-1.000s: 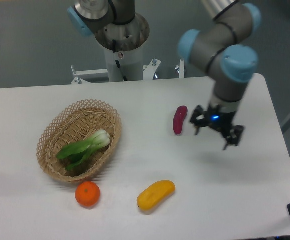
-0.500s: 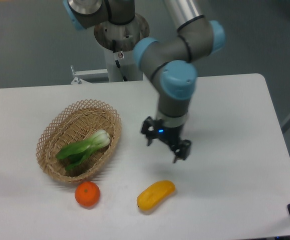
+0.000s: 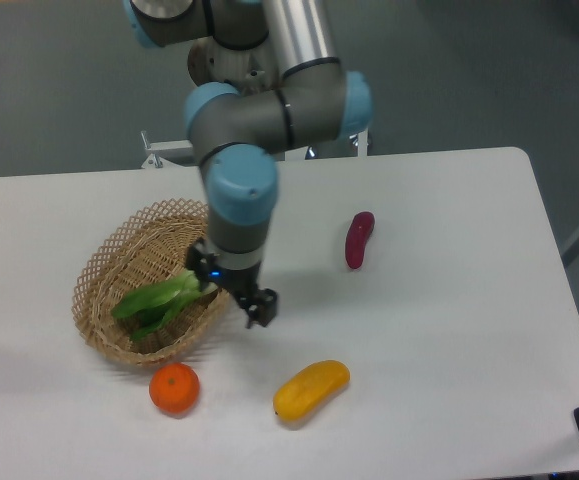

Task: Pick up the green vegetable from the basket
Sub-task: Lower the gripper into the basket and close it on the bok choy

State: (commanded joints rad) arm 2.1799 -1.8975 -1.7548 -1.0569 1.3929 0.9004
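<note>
1. The gripper (image 3: 231, 292) has swung from the right side of the surface (image 3: 449, 330), past the middle, and now hangs over the right rim of the basket (image 3: 119, 262), with the arm's wrist above it
2. Its fingers point down and stand apart, one near the pale stalk end of the green vegetable (image 3: 157, 300), the other outside the basket rim over the surface; nothing is held between them
3. The green vegetable has not shifted: it lies inside the basket, dark leaves toward the lower left, stalk end toward the upper right, that end now partly hidden by the gripper
4. Whether a finger touches the stalk cannot be told from this view
5. The purple-red vegetable (image 3: 358, 240), hidden behind the arm half a second ago, shows again on the surface to the right, well apart from the basket
6. The orange fruit (image 3: 174, 388) sits just below the basket, and the yellow fruit (image 3: 311, 389) lies to its right, both unmoved
</note>
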